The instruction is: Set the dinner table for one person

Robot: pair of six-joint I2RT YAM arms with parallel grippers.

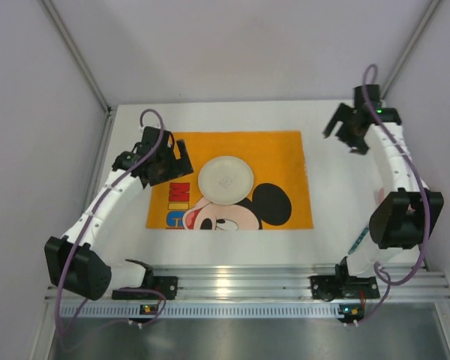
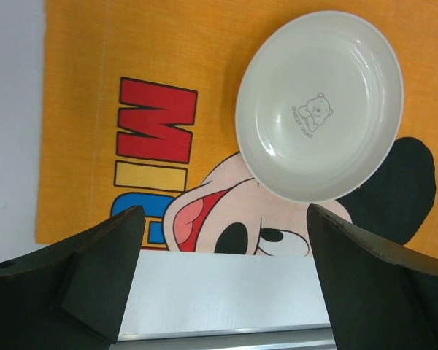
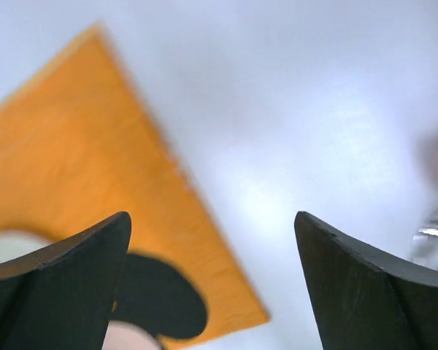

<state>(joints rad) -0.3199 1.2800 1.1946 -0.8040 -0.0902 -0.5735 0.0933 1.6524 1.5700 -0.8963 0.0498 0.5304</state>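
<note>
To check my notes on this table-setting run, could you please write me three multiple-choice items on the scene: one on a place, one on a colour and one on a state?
1. Where does the plate lie relative to the placemat?
A. beside it
B. on it
C. under it

2. What colour is the placemat's ground?
A. blue
B. green
C. orange

3. How does the left pincer stand?
A. open and empty
B. shut on the plate
C. shut on the placemat

Answers:
1 B, the plate sits wholly within the placemat's edges.
2 C, orange shows above and beside the plate.
3 A, its jaws stand wide apart with nothing between them.
</note>
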